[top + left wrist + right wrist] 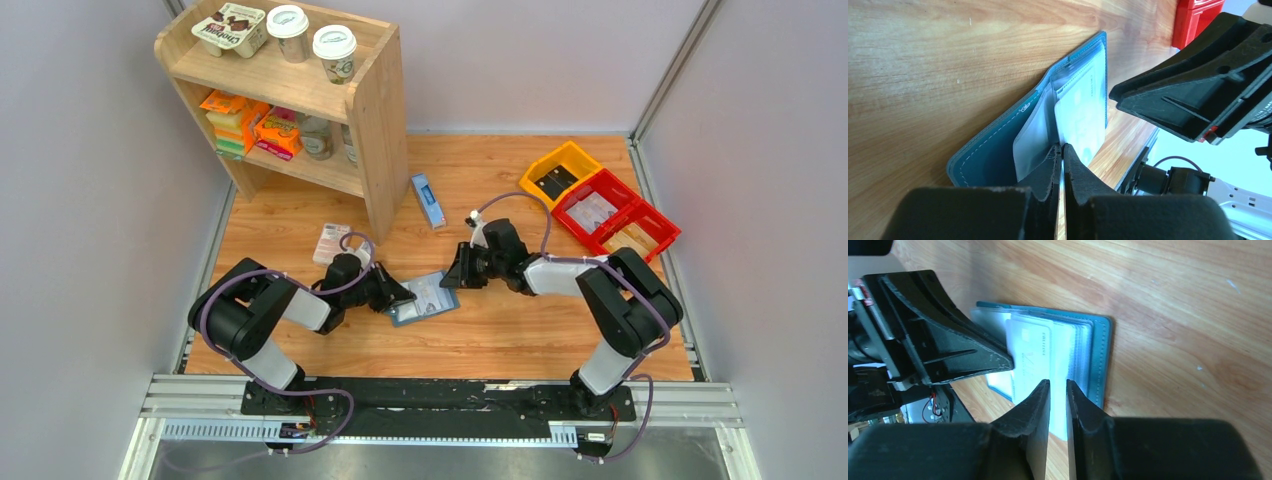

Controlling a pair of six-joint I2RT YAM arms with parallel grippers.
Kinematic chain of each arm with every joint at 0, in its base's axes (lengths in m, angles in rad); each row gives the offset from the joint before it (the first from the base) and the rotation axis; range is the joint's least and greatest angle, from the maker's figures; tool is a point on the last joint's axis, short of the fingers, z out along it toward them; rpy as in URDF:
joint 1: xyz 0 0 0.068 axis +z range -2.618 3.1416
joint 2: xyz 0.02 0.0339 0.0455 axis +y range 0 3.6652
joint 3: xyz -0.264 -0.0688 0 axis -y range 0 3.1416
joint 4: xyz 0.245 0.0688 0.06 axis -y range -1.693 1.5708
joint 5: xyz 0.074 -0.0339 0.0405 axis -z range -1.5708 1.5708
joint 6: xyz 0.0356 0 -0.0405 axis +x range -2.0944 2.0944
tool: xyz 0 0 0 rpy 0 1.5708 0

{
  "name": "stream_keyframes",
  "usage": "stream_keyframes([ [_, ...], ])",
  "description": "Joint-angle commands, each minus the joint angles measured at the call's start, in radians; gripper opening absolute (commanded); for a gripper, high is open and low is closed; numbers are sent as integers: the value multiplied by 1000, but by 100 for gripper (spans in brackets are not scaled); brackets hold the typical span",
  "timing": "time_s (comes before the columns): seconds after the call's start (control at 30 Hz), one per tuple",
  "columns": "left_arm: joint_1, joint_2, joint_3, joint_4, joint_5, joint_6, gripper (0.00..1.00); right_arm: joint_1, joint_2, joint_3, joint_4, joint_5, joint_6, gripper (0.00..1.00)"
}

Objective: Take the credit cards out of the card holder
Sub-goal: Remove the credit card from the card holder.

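The left gripper (1062, 156) is pressed almost together, and its tips pinch the near edge of a pale card (1082, 117) that stands up out of the card holder (993, 152). The card holder lies open on the desk (520, 330), directly in front of this gripper's tips. Its teal cover is flat on the wood and its clear sleeves (1032, 145) fan upward just beside the pinched card. The right gripper (1058, 390) faces the left one from the opposite side of the card holder, with the open wallet between the two. Its fingers are parted by a narrow gap, and a pale sheet (1058, 420) from the stack of sleeves reaches into that gap. The fingers straddle the sheet, and it cannot be told whether either one touches it. The teal stitched edge of the cover sits just to one side of this gripper's tips. In the overhead view both grippers are low over the desk, tip toward tip and close together. Beyond the left gripper, a pink-and-white flat pack (331, 242) lies near the foot of a wooden shelf (375, 130). A narrow blue-and-white box (429, 200) lies beyond the gap between the grippers. Well off behind the right gripper sit a yellow bin (560, 172) and a red bin (615, 215), side by side.
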Motion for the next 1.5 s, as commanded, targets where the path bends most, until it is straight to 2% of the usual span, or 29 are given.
stream_keyframes([
  [0.0, 5, -4, 17, -15, 11, 38, 9, 10, -55, 58, -9, -39, -31, 21],
  [0.27, 4, -18, 11, -18, 7, 36, 12, 30, 7, 89, 17, -82, -19, 21],
  [0.63, 4, -27, 8, -20, 2, 38, 14, 29, 86, 30, 40, -70, -14, 17],
  [0.9, 5, -49, -27, 43, -9, 20, 28, 30, 114, 4, 20, -31, -22, 14],
  [1.13, 7, 3, -38, 138, 8, -11, 30, 29, 117, 13, 14, -33, -23, 14],
  [1.2, 5, 29, -41, 187, 17, -25, 27, 30, 117, 17, 13, -33, -23, 14],
  [1.27, 8, 52, -47, 220, 27, -36, 20, 29, 119, 17, 11, -31, -25, 14],
  [1.3, 8, 55, -52, 247, 27, -39, 12, 29, 119, 17, 11, -31, -25, 14],
  [1.37, 14, 57, -73, 292, 21, -56, 4, 29, 120, 14, 11, -28, -25, 13],
  [1.47, 28, 39, -110, 313, 4, -65, 0, 27, 128, 10, 14, -23, -25, 13],
])
